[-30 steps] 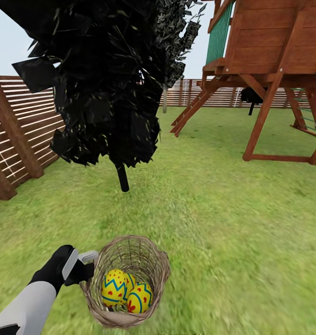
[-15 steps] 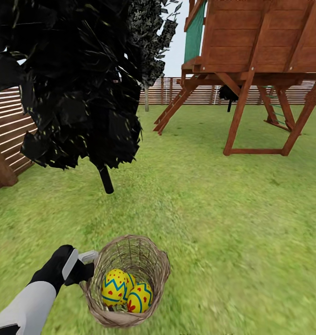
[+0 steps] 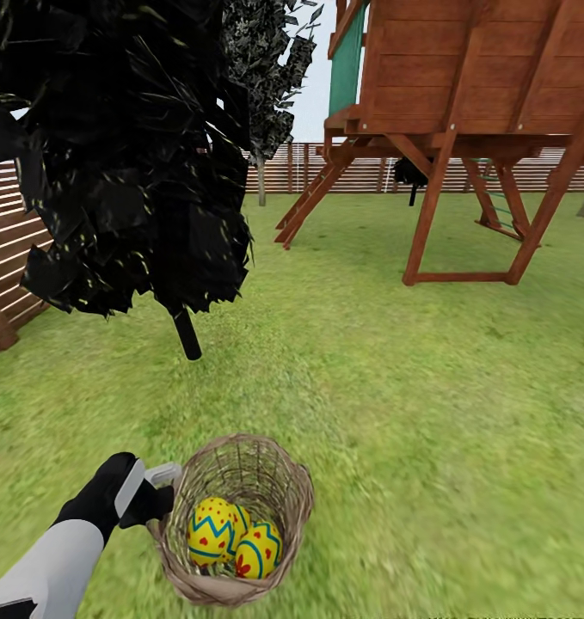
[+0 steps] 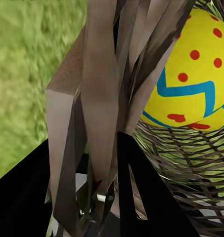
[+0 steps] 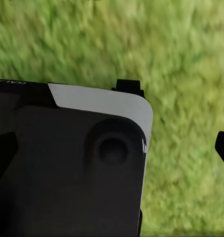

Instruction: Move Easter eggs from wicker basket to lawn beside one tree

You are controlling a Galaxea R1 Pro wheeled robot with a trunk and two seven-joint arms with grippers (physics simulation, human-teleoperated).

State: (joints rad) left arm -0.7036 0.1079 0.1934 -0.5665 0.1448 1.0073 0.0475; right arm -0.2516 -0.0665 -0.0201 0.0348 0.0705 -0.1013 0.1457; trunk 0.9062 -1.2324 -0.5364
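Left gripper (image 3: 164, 488) is clamped tight on the rim of the wicker basket (image 3: 274, 503), carrying it low over the lawn (image 3: 395, 387). Easter eggs (image 3: 231, 537) are all still inside, bunched together. Right gripper (image 5: 176, 116) hangs over bare grass with its fingertips apart, holding nothing. All-black tree (image 3: 119, 155) just ahead, playset (image 3: 472, 129) further back.

No readable text, label, brand, number or sign stands on anything in these views. In the right wrist view a few pale marks sit at the edge of the black robot body (image 5: 67, 168), too small and cut off to read. The eggs (image 3: 227, 535) bear painted patterns only, no lettering.
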